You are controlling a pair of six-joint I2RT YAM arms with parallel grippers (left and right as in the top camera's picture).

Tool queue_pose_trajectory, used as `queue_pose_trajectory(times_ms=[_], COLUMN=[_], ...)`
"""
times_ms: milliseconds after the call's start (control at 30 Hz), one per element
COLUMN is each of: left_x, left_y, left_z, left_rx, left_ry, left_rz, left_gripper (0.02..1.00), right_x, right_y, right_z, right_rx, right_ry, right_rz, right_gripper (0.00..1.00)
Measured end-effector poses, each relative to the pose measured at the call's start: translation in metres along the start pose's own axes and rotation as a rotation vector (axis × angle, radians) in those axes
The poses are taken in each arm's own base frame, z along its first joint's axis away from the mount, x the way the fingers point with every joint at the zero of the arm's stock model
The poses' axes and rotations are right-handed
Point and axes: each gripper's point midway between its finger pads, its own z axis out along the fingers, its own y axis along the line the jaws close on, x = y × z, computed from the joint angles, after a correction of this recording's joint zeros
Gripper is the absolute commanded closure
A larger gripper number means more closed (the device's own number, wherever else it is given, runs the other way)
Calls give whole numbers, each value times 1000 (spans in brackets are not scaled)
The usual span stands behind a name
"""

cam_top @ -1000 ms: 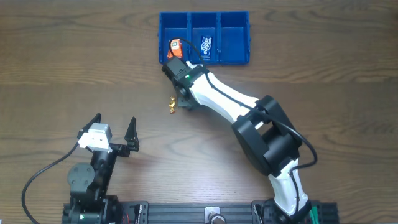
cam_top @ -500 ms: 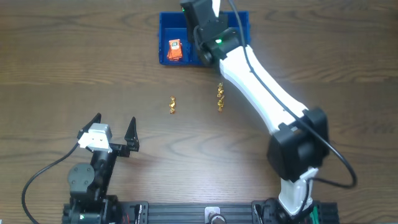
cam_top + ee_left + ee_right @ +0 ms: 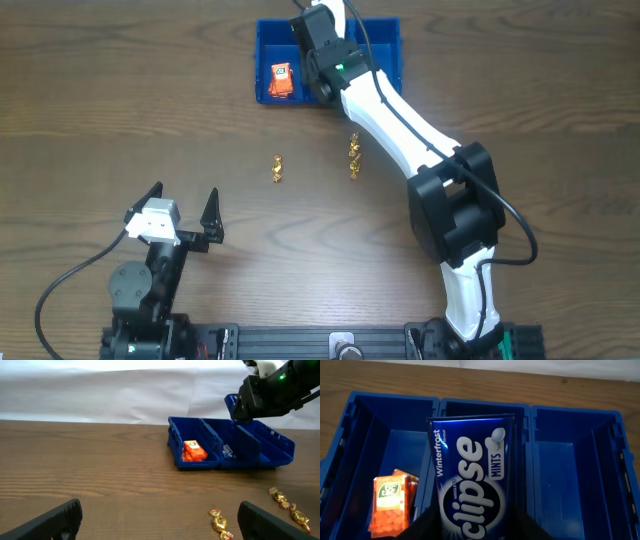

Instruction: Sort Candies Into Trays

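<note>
At the tabletop's (image 3: 520, 130) far edge, near its middle, the right end effector (image 3: 472, 527) clamps a blue mint pack (image 3: 470, 485) over the middle compartment of the blue tray (image 3: 570, 475). This looks like the placing step. Next it should lower the pack squarely between the dividers, then open the fingers. Whether the pack's far end touches the floor yet, I cannot tell. Orange candy boxes sit in the compartment toward the left edge. Gold-wrapped candies, one alone (image 3: 278, 169) and a cluster (image 3: 354, 157), wait mid-tabletop, clear of the drop. The left end effector (image 3: 183, 205) rests open and empty near the near-left corner.
</note>
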Motion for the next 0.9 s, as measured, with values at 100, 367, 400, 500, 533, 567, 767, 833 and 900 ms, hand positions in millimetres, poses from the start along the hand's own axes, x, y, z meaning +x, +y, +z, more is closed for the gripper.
queue_pose_trajectory(times_ms=[100, 367, 400, 500, 533, 567, 767, 833, 900], left_x=[0, 0, 0, 0, 0, 0, 0, 0, 0], left_y=[0, 0, 0, 0, 0, 0, 0, 0, 0], left_z=[0, 0, 0, 0, 0, 0, 0, 0, 0], left_rx=[0, 0, 0, 0, 0, 0, 0, 0, 0], left_ry=[1, 0, 0, 0, 0, 0, 1, 0, 0], left_rz=[0, 0, 0, 0, 0, 0, 0, 0, 0], left_gripper=[20, 20, 20, 20, 20, 20, 20, 20, 20], right_x=[0, 4, 4, 5, 7, 11, -16, -27, -24], right_y=[1, 0, 0, 0, -1, -3, -10, 0, 29], right_z=[0, 0, 0, 0, 0, -2, -73, -108, -141], right_rx=[-3, -3, -2, 0, 3, 12, 2, -43, -137], right_ry=[1, 15, 17, 22, 32, 54, 93, 69, 69], right_rz=[25, 41, 41, 40, 34, 23, -3, -11, -48], right_gripper=[779, 1, 1, 1, 1, 1, 1, 1, 1])
